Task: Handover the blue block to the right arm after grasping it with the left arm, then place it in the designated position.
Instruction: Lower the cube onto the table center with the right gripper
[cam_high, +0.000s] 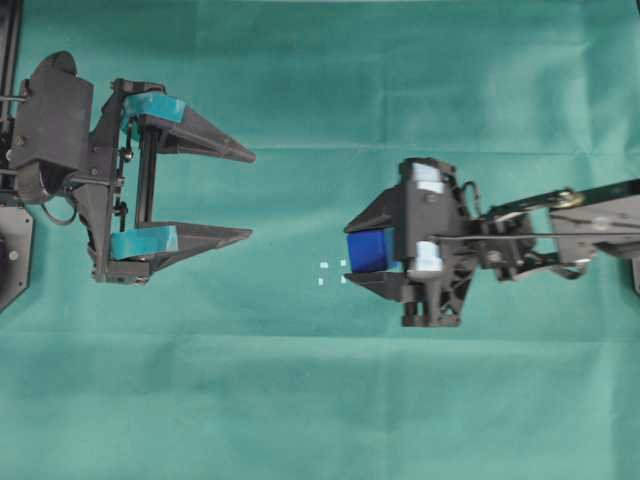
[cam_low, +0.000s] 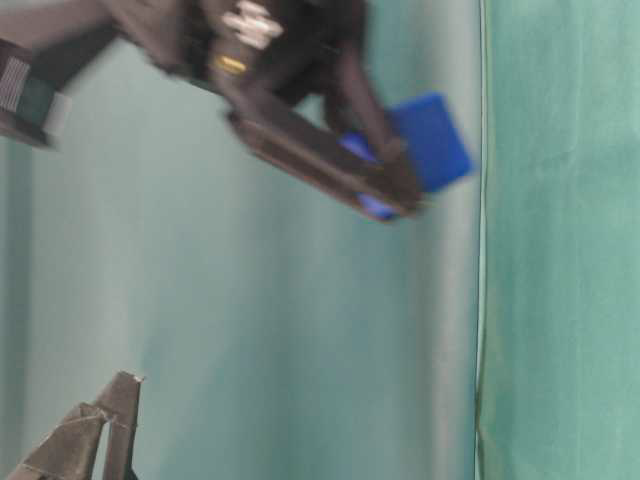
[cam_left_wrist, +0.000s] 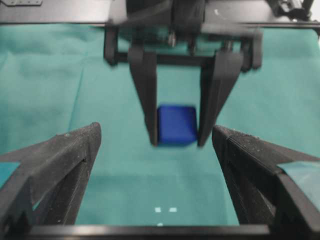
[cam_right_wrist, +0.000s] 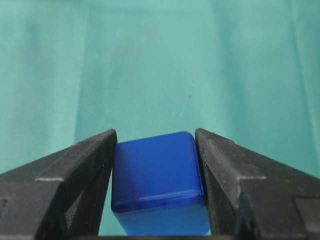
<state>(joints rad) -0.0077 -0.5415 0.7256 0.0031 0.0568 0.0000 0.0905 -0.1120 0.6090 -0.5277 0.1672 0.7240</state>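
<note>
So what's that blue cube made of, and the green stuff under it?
The blue block looks like smooth, hard plastic: its rounded edges catch a soft shine. The green cover looks like thin woven cloth, matte, with soft creases and folds. The right gripper fingers squeezing it look like rough black plastic, maybe printed.

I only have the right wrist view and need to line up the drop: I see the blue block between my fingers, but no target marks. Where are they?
Observer: In the overhead view the white marks lie on the green cloth just beyond the right gripper tips.
Operator: Is the left gripper in the way?
Observer: No. The left gripper stands open and empty, well clear on the far side of the marks.
Operator: Is the block down on the cloth?
Observer: The table-level view shows the blue block in the air.
</note>
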